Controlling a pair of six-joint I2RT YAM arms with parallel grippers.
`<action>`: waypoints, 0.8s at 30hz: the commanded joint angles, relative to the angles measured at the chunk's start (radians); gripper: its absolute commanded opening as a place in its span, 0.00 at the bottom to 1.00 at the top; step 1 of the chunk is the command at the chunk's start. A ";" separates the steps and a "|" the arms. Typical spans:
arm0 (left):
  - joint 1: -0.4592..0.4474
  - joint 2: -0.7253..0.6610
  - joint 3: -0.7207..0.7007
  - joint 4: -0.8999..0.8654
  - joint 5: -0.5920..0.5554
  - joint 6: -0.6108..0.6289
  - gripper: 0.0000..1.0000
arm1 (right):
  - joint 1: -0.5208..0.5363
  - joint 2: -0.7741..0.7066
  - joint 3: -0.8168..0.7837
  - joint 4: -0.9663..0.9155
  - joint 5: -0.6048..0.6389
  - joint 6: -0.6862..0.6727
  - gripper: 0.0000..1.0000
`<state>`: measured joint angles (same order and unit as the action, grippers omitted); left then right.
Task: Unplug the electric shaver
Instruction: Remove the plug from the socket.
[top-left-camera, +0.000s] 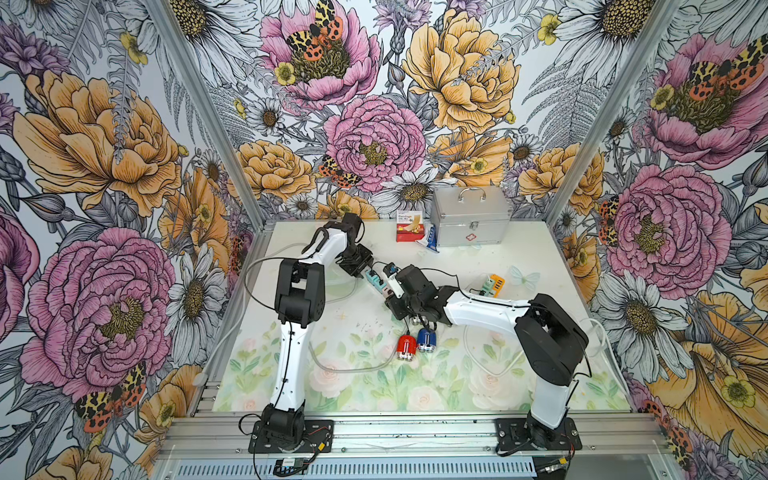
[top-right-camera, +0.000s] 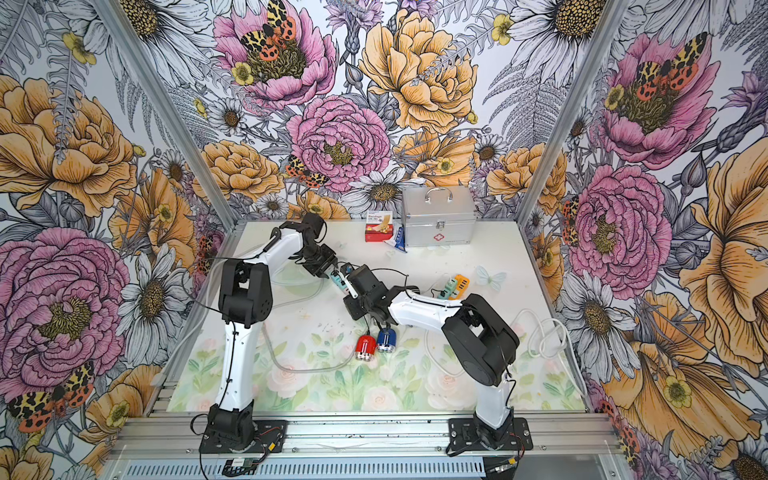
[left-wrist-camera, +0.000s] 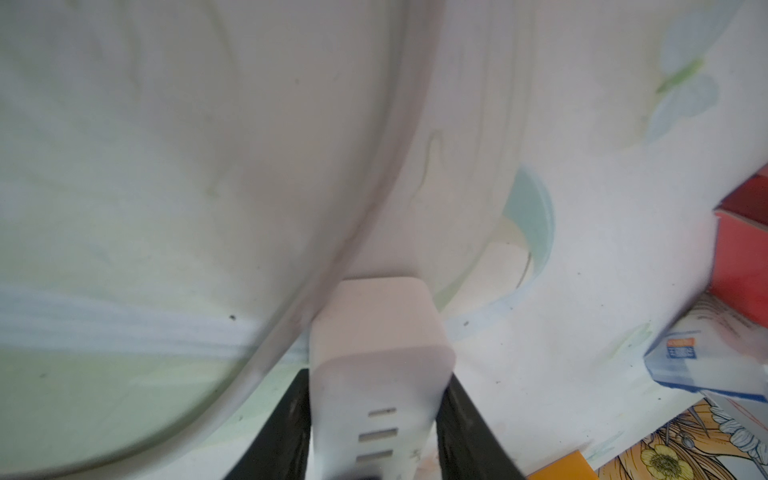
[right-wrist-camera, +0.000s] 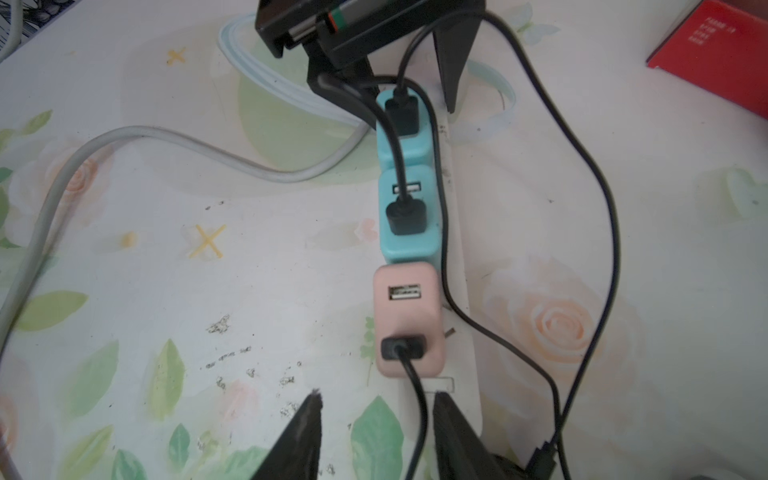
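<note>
In a top view, the red shaver (top-left-camera: 406, 347) and the blue shaver (top-left-camera: 426, 340) lie side by side on the desk (top-left-camera: 332, 324), near my right arm (top-left-camera: 482, 309). My left wrist view shows my left pincer (left-wrist-camera: 376, 376) clenched on the white power strip (left-wrist-camera: 374, 328). My right wrist view shows my right pincer (right-wrist-camera: 377, 397) released, a black cord (right-wrist-camera: 417, 390) from the pink plug block (right-wrist-camera: 405, 316) between its tips.

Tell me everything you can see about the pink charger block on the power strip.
The pink charger block looks like matte plastic with rounded corners. It stands plugged into the white power strip, next to a teal block. One USB port is empty; a black plug fills the other, its cable running between the right tool's open fingers.
</note>
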<state>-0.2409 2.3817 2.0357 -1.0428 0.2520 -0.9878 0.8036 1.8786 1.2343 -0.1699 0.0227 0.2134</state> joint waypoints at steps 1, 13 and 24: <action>-0.009 0.008 -0.036 -0.045 -0.004 -0.038 0.36 | -0.006 0.024 0.045 0.029 0.054 0.008 0.43; -0.009 0.023 -0.029 -0.044 -0.002 -0.046 0.36 | -0.006 0.070 0.077 0.027 0.056 -0.035 0.29; -0.013 0.034 -0.027 -0.044 0.003 -0.046 0.35 | -0.006 0.100 0.091 0.027 0.029 -0.043 0.33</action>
<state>-0.2420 2.3821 2.0357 -1.0424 0.2478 -0.9920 0.8024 1.9461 1.3018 -0.1650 0.0742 0.1757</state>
